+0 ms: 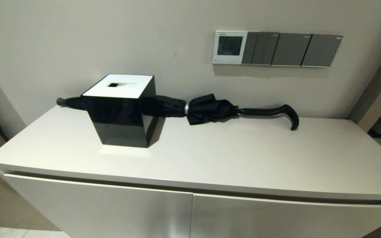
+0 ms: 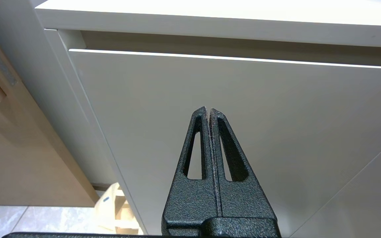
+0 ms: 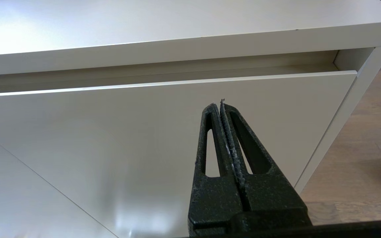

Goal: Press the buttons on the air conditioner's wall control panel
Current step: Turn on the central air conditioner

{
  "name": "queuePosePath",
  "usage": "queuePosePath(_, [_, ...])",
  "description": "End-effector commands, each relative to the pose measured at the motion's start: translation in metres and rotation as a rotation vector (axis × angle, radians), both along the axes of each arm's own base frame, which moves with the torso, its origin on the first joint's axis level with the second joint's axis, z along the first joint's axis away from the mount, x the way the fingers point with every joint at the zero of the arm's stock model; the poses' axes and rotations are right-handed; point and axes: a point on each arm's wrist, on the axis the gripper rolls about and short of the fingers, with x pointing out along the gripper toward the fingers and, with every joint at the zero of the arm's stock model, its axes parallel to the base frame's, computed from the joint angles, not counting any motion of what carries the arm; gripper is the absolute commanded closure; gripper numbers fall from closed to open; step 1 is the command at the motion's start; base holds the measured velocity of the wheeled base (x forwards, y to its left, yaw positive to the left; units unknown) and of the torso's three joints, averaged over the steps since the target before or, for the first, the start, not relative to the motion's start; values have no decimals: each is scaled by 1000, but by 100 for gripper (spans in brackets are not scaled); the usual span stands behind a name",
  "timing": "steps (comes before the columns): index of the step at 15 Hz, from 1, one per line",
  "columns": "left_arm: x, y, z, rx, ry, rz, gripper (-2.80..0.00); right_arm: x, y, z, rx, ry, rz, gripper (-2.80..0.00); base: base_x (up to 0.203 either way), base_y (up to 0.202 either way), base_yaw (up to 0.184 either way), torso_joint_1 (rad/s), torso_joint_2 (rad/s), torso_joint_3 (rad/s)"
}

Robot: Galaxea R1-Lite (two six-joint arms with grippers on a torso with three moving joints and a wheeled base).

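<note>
The air conditioner's wall control panel (image 1: 230,47) is a small white-framed square with a dark grey screen, on the wall above the cabinet's right half. A row of tiny pale buttons (image 1: 227,60) runs along its lower edge. Neither gripper shows in the head view. My left gripper (image 2: 209,110) is shut and empty, low in front of the cabinet's left door. My right gripper (image 3: 219,104) is shut and empty, low in front of the cabinet's right door. Both are far below the panel.
Dark grey switch plates (image 1: 291,49) adjoin the panel on its right. On the white cabinet top (image 1: 230,155) a black tissue box (image 1: 121,110) with a white lid stands at the left, and a folded black umbrella (image 1: 210,110) lies along the wall below the panel.
</note>
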Motion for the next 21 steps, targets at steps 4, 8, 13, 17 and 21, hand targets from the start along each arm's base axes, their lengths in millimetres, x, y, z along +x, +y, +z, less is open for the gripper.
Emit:
queuePosePath(4, [0,0,0,0,0,0,0,0,0,-1,0,4,1,0,0,0,0,0,0,0])
queuePosePath(8, [0,0,0,0,1,0,0,0,0,-1,-3,4,4,0,0,0,0,0,0,0])
queuePosePath(13, [0,0,0,0,1,0,0,0,0,0,-7,-1,5,0,0,0,0,0,0,0])
queuePosePath(17, [0,0,0,0,1,0,0,-6,0,19,-13,-68,8,0,0,0,0,0,0,0])
queuePosePath(21, [0,0,0,0,2,0,0,-18,0,72,-16,-147,13,0,0,0,0,0,0,0])
